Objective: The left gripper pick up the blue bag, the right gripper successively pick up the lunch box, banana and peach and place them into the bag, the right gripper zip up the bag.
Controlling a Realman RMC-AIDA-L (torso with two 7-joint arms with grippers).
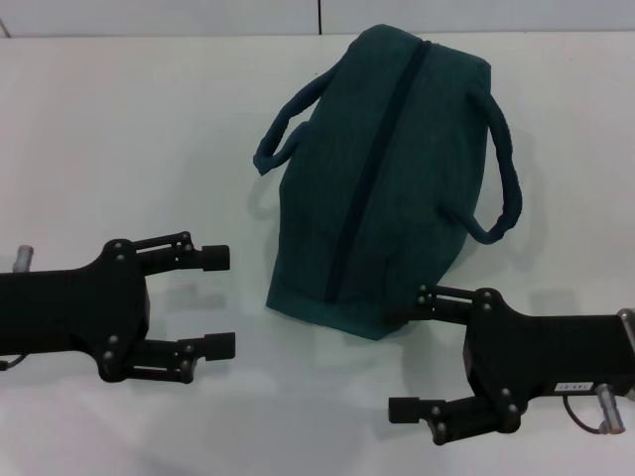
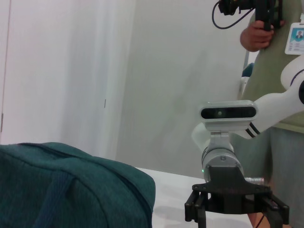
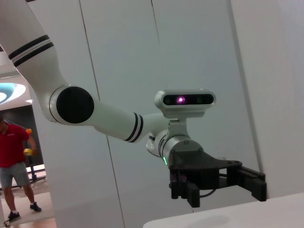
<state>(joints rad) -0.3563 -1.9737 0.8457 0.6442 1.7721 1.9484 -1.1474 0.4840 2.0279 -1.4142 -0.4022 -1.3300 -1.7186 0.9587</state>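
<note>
The blue bag [image 1: 382, 169] lies on the white table [image 1: 119, 129] at centre back, its black zipper [image 1: 372, 169] running along the top and looking closed. Its two handles hang to either side. My left gripper [image 1: 218, 301] is open and empty, to the left of the bag's near end. My right gripper [image 1: 409, 354] is open and empty at the bag's near right corner, its upper finger close to the fabric. The left wrist view shows the bag [image 2: 71, 190] and the right gripper [image 2: 236, 213]. The right wrist view shows the left gripper [image 3: 218, 187]. The lunch box, banana and peach are out of view.
A person [image 2: 275, 71] holding a camera stands beyond the table behind my right arm. Another person [image 3: 14, 166] in a red shirt stands far off. A white wall [image 1: 317, 15] runs behind the table's back edge.
</note>
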